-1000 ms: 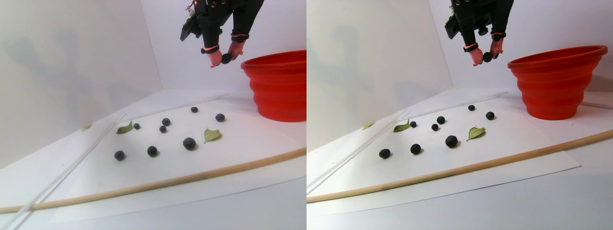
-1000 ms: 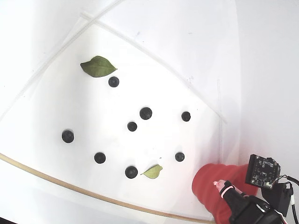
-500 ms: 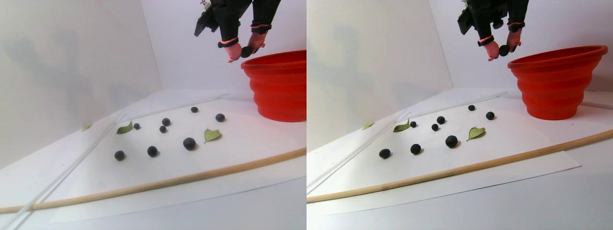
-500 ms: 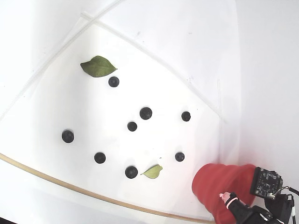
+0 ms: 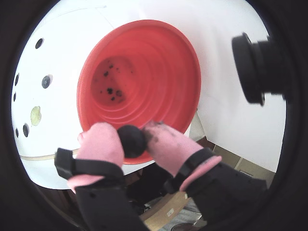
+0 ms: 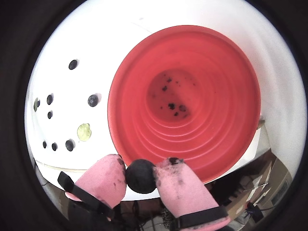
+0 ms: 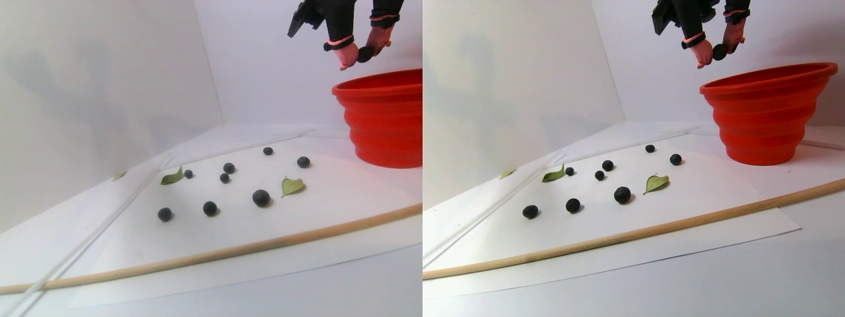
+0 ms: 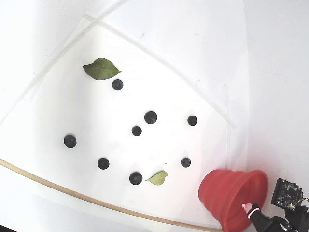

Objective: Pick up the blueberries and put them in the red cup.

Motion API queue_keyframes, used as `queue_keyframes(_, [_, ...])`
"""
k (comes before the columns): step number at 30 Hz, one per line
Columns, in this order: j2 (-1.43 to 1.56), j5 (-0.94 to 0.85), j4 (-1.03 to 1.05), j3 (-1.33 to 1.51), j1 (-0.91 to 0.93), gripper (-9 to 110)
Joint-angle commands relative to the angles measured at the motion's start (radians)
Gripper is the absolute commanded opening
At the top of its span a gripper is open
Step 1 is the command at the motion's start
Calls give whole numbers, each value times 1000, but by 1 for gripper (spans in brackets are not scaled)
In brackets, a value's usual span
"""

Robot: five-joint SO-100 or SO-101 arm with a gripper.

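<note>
My gripper (image 6: 141,175) is shut on one dark blueberry (image 6: 140,176), pinched between two pink-padded fingers (image 5: 98,144). In both wrist views the berry hangs over the near rim of the red cup (image 6: 216,120) (image 5: 163,72), whose floor carries dark specks. The stereo pair view shows the gripper (image 7: 360,54) high above the left part of the cup's rim (image 7: 383,119). Several more blueberries (image 8: 150,117) lie scattered on the white paper, clear of the gripper. In the fixed view only one pink fingertip (image 8: 247,208) shows over the cup's mouth.
Two green leaves (image 8: 101,69) (image 8: 158,178) lie among the berries. A long wooden rod (image 7: 264,244) curves across the paper's front edge. White walls close in at the back and left in the stereo pair view.
The gripper has risen and moved right with the blueberry, from left of the cup to above its rim. The berries and leaves on the paper have not moved.
</note>
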Motion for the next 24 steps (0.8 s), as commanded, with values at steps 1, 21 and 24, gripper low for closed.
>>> queue_keyframes(1, [63, -12, 0, -91, 26, 11])
queue_keyframes(21, [60, -6, -23, -112, 15, 17])
queue_keyframes(24, [64, 9, -21, -117, -8, 17])
